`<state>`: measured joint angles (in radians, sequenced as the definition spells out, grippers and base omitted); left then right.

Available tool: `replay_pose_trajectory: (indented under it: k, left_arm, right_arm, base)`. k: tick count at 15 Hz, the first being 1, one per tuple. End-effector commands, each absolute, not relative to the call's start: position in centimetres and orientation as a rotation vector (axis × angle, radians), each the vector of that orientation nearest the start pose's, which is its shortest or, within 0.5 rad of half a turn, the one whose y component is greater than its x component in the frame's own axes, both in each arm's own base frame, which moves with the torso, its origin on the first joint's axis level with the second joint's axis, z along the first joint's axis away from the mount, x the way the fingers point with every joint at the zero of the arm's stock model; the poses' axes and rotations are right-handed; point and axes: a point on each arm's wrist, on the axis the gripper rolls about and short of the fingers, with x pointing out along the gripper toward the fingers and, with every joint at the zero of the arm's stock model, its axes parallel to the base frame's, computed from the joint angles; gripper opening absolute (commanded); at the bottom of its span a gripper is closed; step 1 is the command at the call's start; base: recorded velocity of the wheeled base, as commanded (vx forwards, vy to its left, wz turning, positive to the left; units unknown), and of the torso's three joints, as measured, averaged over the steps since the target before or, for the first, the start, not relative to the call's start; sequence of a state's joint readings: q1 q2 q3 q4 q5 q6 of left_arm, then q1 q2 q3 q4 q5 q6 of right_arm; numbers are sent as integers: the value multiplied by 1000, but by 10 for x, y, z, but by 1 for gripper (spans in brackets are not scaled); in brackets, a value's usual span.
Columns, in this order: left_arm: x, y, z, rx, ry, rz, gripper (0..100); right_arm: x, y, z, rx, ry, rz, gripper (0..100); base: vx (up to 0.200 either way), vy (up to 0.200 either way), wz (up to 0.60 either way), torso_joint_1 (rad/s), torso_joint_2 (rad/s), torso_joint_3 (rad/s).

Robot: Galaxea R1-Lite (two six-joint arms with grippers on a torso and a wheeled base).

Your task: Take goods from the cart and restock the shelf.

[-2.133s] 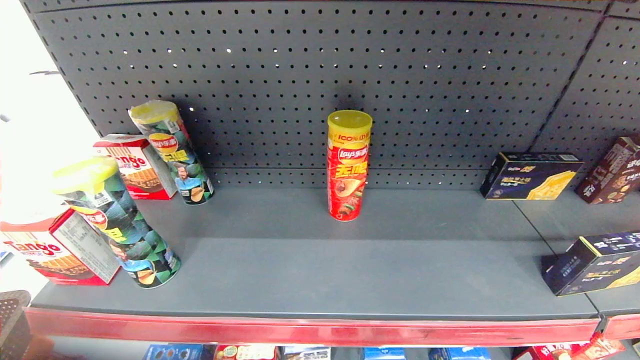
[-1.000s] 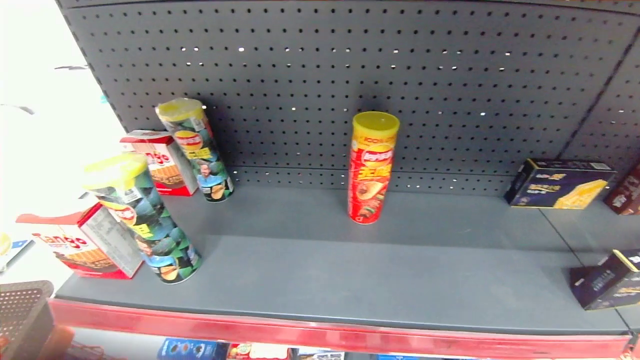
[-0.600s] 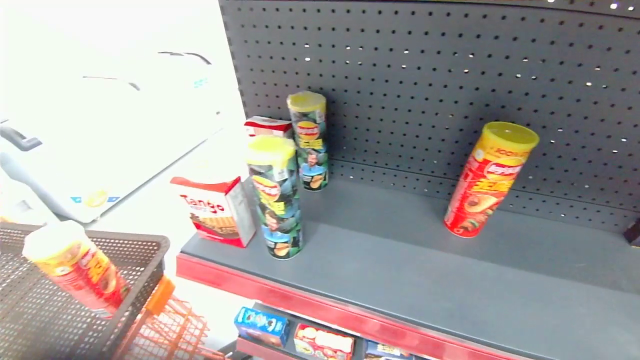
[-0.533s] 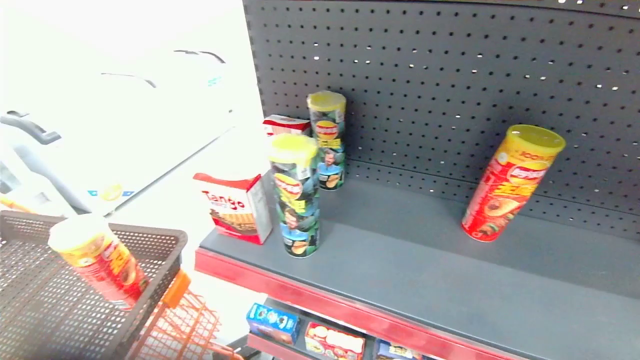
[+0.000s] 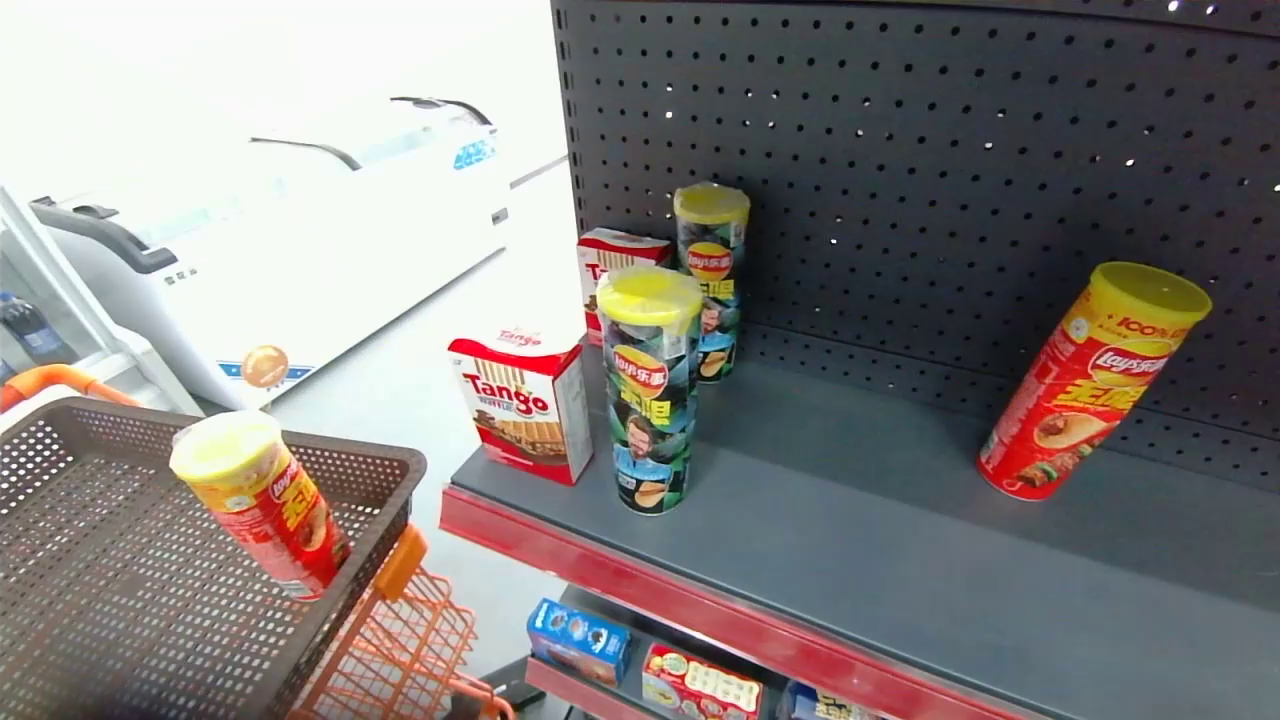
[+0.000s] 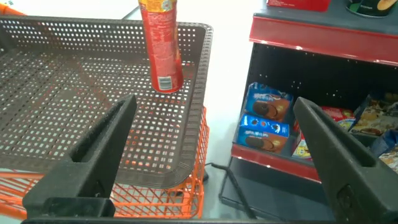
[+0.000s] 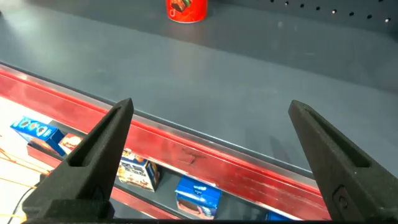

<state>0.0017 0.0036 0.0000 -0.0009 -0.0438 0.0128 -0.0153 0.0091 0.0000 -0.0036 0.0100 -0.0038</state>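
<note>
A red chip can with a yellow lid (image 5: 262,505) (image 6: 160,46) stands upright in the brown perforated cart basket (image 5: 90,600) (image 6: 74,106) at the lower left. A matching red can (image 5: 1090,380) (image 7: 186,9) stands on the grey shelf (image 5: 900,540) (image 7: 249,81) near the pegboard. My left gripper (image 6: 214,146) is open, above the basket's corner and short of the can. My right gripper (image 7: 214,149) is open, over the shelf's red front edge (image 7: 180,149).
Two green-patterned cans (image 5: 650,390) (image 5: 710,265) and two red wafer boxes (image 5: 525,405) (image 5: 610,260) stand at the shelf's left end. Boxed goods (image 6: 267,121) (image 7: 134,171) fill the lower shelf. A white chest freezer (image 5: 280,230) stands behind the orange cart frame (image 5: 400,630).
The head camera has swung to the left, bringing the cart basket with its red can into view and pushing the shelf goods to the right. The goods themselves have not moved.
</note>
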Motion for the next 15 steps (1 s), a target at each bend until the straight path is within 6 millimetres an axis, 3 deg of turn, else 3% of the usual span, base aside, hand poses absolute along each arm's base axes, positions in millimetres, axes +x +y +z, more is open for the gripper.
replay_pose_trajectory:
  k: [1, 5, 6, 7, 8, 9, 10, 12, 15]
  left_arm:
    - [-22, -1, 76, 14, 3, -43, 100]
    - [-23, -1, 76, 14, 4, -54, 100]
    - [-24, -1, 83, 62, -14, -55, 100]
    - [-25, -1, 106, 137, -33, -50, 100]
    - [-16, -1, 145, 156, 11, -42, 100]
    - [-4, 0, 171, 159, 33, -67, 100]
    - [12, 0, 182, 137, 97, -20, 100]
    - [36, 3, 194, 117, 161, 98, 100]
    - [67, 12, 187, 103, 318, 201, 100]
  right_arm:
    - [-22, 1, 76, -5, 6, -5, 100]
    - [-22, 1, 76, -5, 6, -5, 100]
    - [-22, 1, 76, -5, 6, -5, 100]
    - [-22, 1, 76, -5, 6, -5, 100]
    - [-22, 1, 76, -5, 8, -5, 100]
    - [-22, 1, 76, -5, 6, -5, 100]
    - [-22, 1, 76, -5, 6, -5, 100]
    - [-22, 1, 76, -5, 6, -5, 100]
    - [-22, 1, 76, -5, 6, -5, 100]
  base:
    - [0, 0, 0, 0, 0, 0]
    - [0, 0, 0, 0, 0, 0]
    - [0, 0, 0, 0, 0, 0]
    - [0, 0, 0, 0, 0, 0]
    - [0, 0, 0, 0, 0, 0]
    - [0, 0, 0, 0, 0, 0]
    - [0, 0, 0, 0, 0, 0]
    - [0, 0, 0, 0, 0, 0]
    - [0, 0, 0, 0, 0, 0]
